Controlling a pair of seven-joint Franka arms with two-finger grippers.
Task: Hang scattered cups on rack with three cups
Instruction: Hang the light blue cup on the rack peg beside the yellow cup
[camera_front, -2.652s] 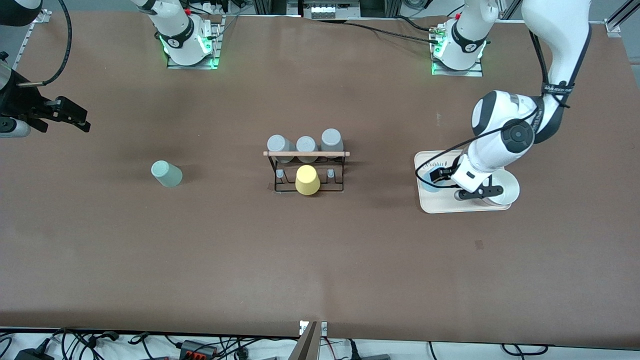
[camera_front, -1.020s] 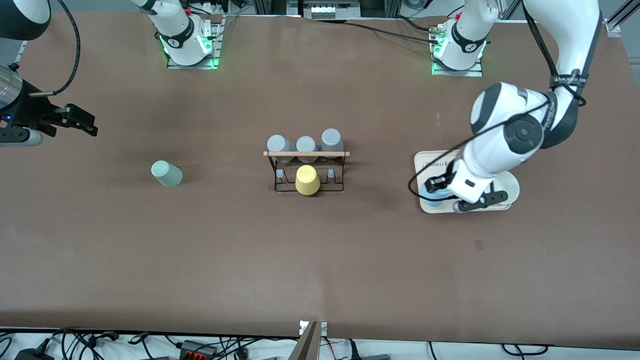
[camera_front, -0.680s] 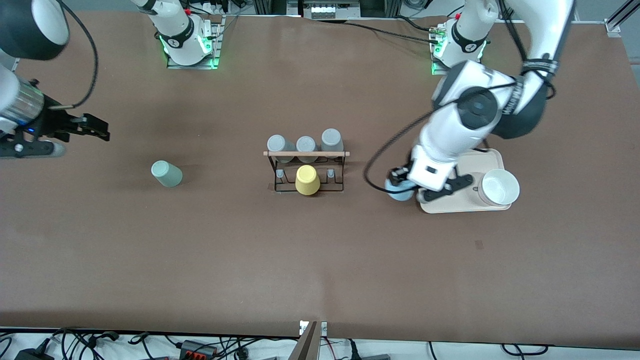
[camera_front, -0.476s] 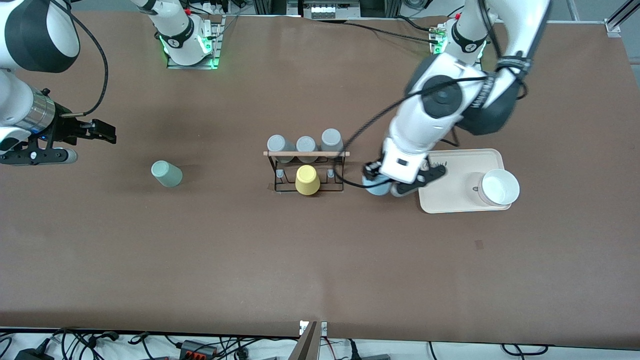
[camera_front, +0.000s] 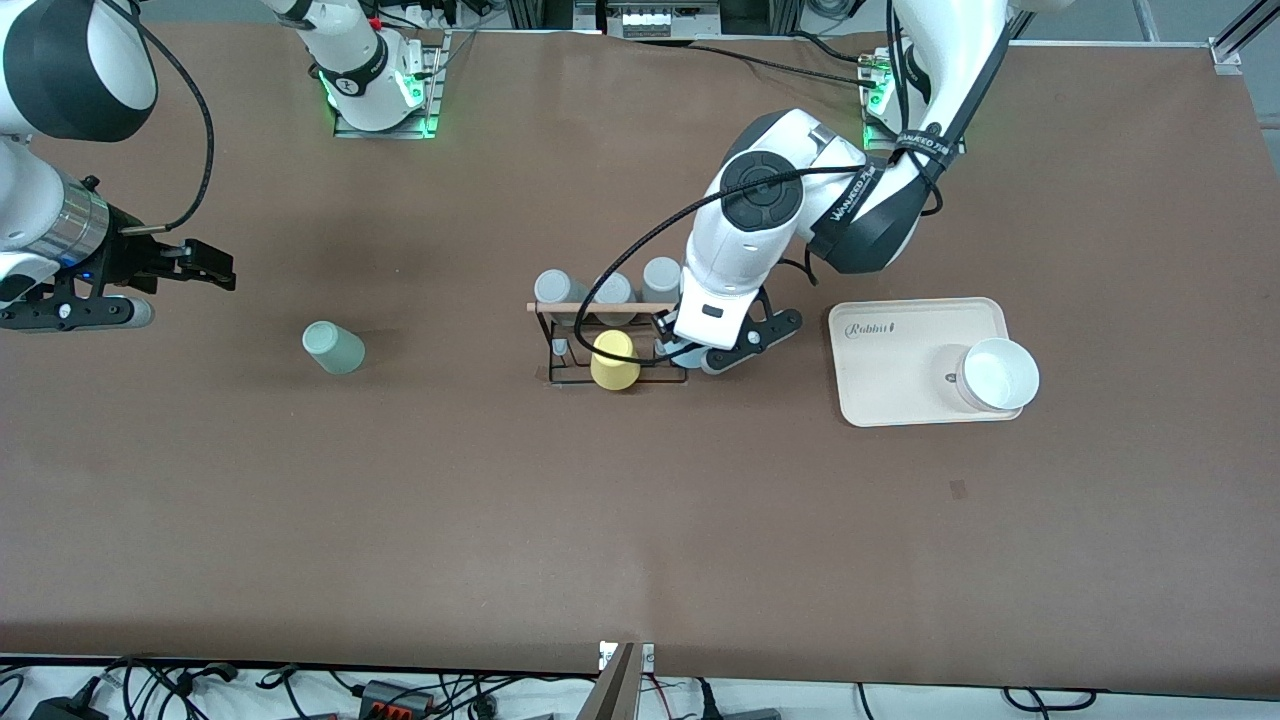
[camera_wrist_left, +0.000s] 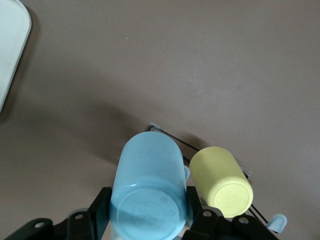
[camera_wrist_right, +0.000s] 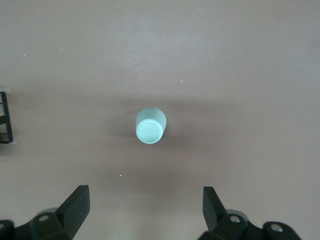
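My left gripper (camera_front: 697, 354) is shut on the light blue cup (camera_wrist_left: 150, 192), base toward the wrist camera. It holds the cup over the end of the black wire rack (camera_front: 612, 308) that lies toward the left arm, right beside the yellow cup (camera_front: 615, 361) on the rack. In the front view the hand hides most of the blue cup (camera_front: 683, 352). The pale mint cup (camera_front: 333, 348) sits on the table toward the right arm's end. My right gripper (camera_front: 212, 270) hangs open near it with nothing between its fingers; its wrist view has the mint cup (camera_wrist_right: 150, 125) ahead of the jaws.
Three grey cups (camera_front: 612, 288) hang on the rack's rear pegs. A beige tray (camera_front: 890, 385) with a white cup (camera_front: 998, 375) lies toward the left arm's end. The rack's wire base (camera_wrist_left: 170, 136) and a grey-tipped peg (camera_wrist_left: 277, 220) show in the left wrist view.
The left arm lifted the blue cup off the tray and carried it across to the rack. The right gripper moved a little toward the mint cup, still open.
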